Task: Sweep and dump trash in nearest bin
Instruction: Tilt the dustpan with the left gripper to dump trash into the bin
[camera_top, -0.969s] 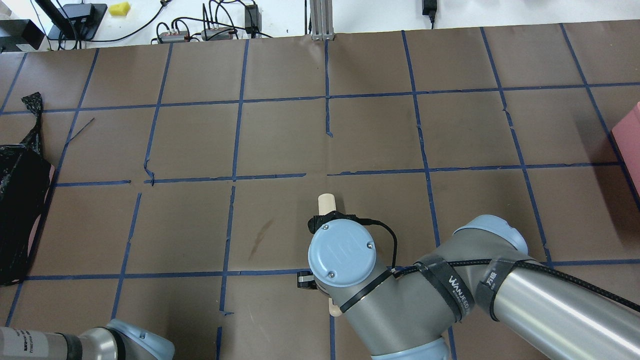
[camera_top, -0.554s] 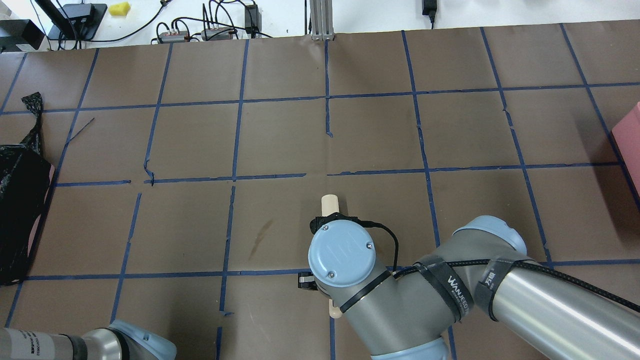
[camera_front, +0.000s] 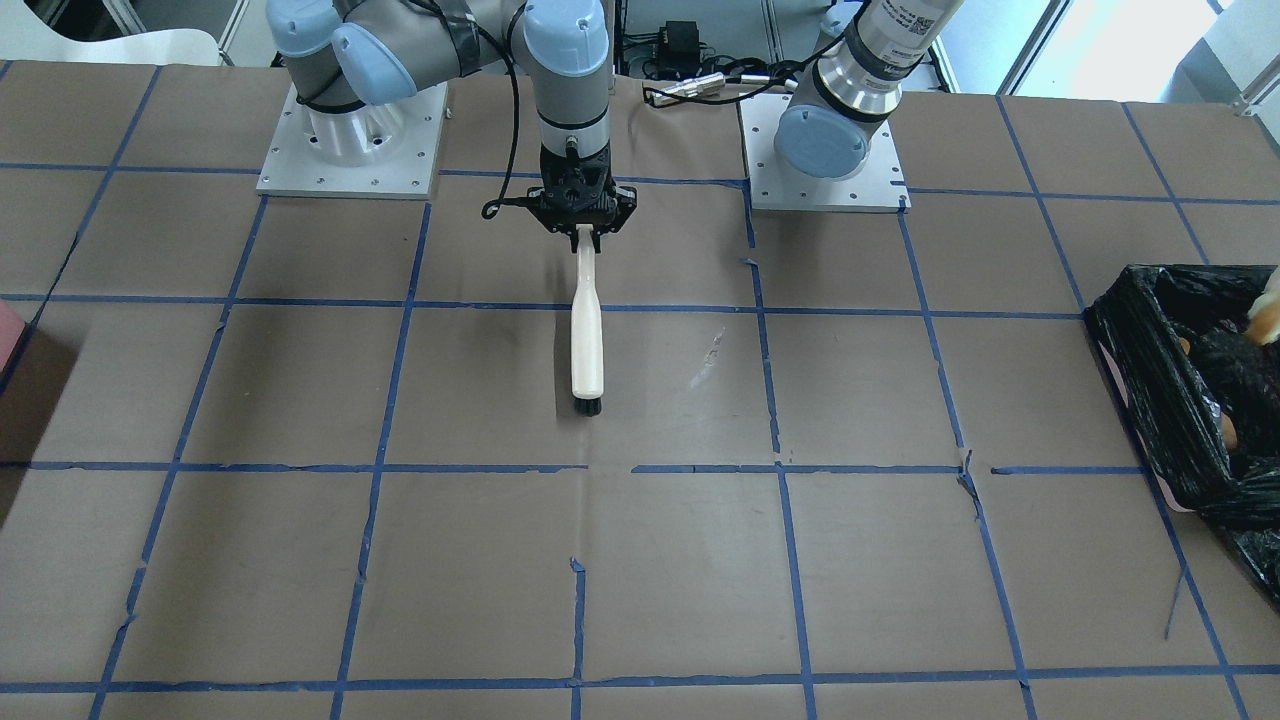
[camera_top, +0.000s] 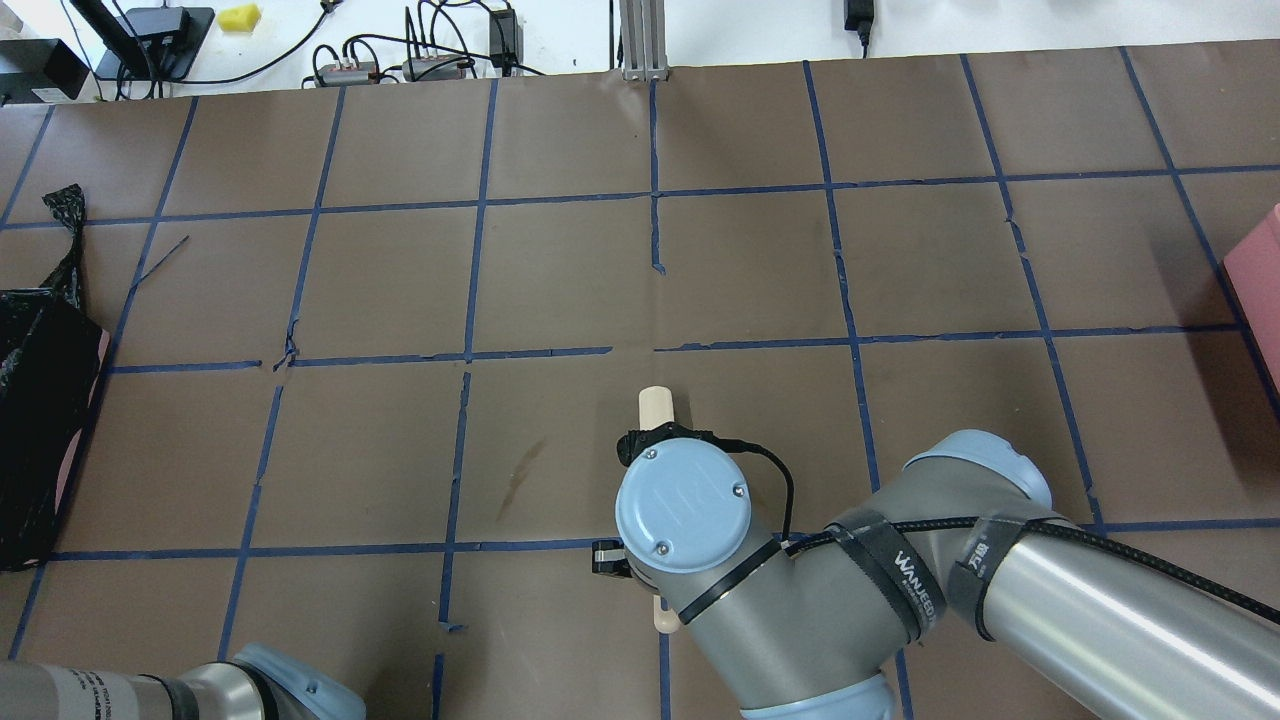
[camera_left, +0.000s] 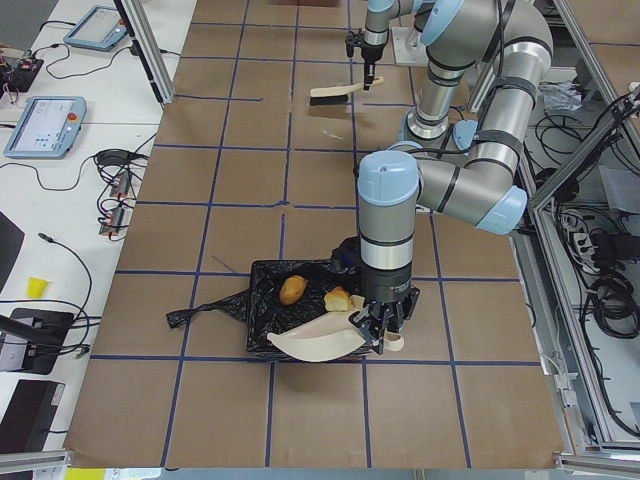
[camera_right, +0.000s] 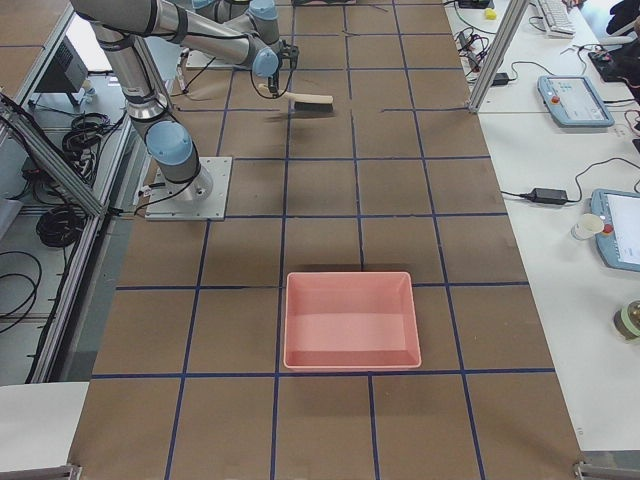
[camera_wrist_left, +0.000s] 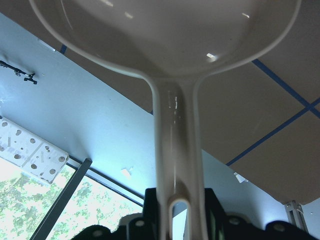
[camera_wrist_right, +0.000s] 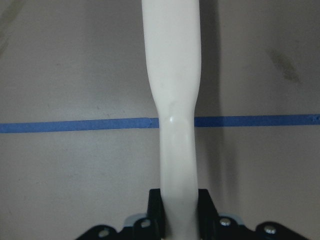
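Dump looks still under way: some trash in bin, both tools in hand.
Near end, as you see it from the L-end cam: L gripper (camera_left: 385, 322) is clamped on the dustpan (camera_left: 318, 345) handle. The pan is over the near rim of the bin (camera_left: 262, 320) w/ a bread-like lump still at its edge. The bin sits at the table's L end, and another bread-like lump lies inside on the black liner. Mid-table: R gripper (camera_front: 585, 218) is pinched narrow on the brush (camera_front: 587, 340) handle, brush held level and, going by its shadow, off the paper. Far end: pink tray (camera_right: 350, 278), well apart from all this. One piece of trash is still up at the pan, so only the sweep is prob finished; what's left, at most, is the rest of the dump and parking the tools.
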